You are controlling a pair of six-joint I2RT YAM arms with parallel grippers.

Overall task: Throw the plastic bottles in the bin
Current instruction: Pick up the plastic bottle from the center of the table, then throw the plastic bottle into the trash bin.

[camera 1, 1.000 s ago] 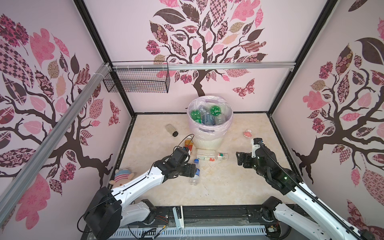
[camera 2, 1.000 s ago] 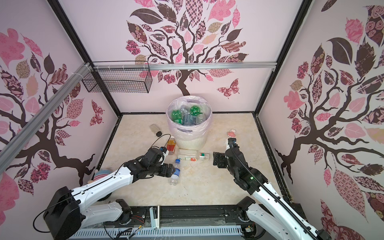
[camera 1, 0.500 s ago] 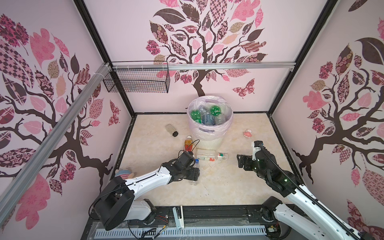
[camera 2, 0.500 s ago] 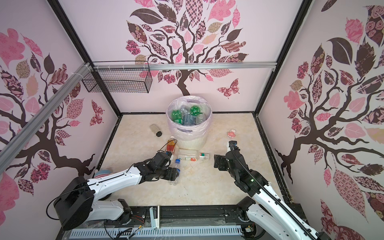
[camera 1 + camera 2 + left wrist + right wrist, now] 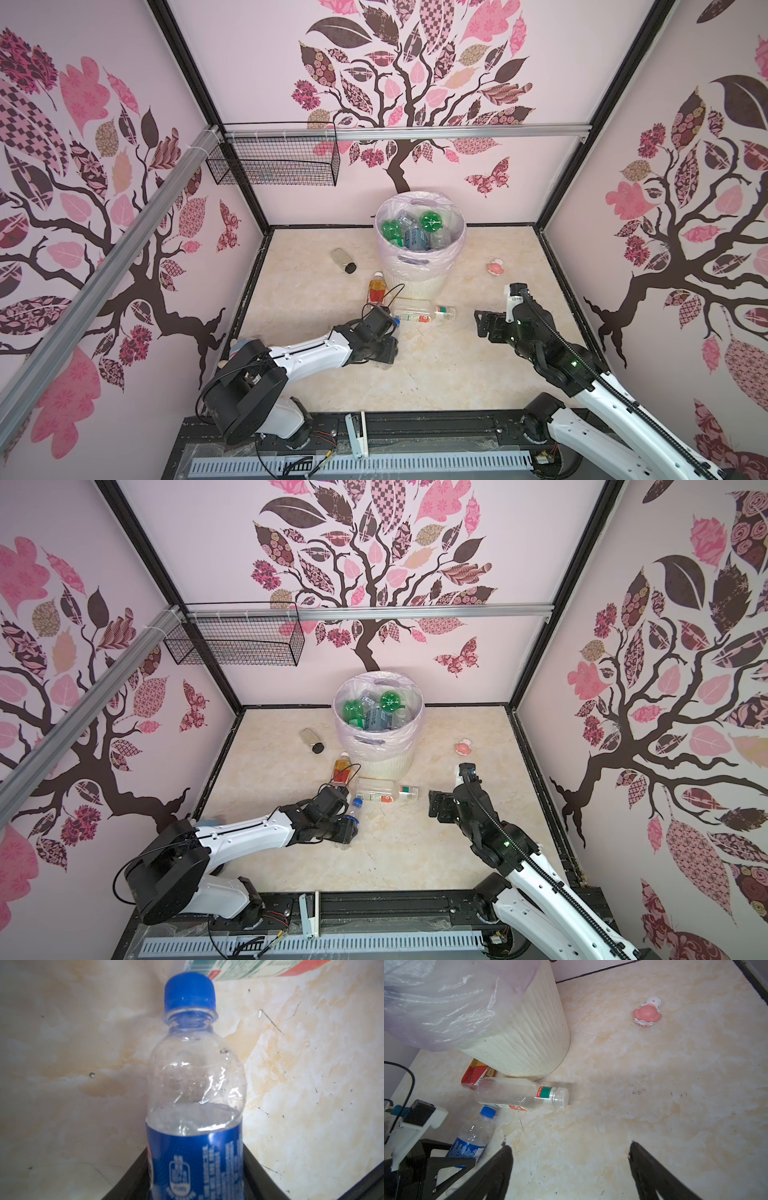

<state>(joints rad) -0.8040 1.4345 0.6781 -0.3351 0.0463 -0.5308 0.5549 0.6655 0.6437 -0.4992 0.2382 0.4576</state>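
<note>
Left wrist view: the left gripper (image 5: 194, 1167) has its jaws pressed on the blue-labelled bottle (image 5: 193, 1076), which lies on the floor (image 5: 62, 1064) near the bin (image 5: 415, 286). The right gripper (image 5: 570, 1153) hovers, jaws spread wide.

No legible words anywhere. On the blue-labelled bottle (image 5: 195, 1088): a white emblem and columns of fine white print, too blurred to read. On the clear bottle (image 5: 508, 1093): barcode, small green print, red-and-green neck band with tiny white marks, none readable. On the orange-red labelled bottle (image 5: 475, 1074): print too small.
</note>
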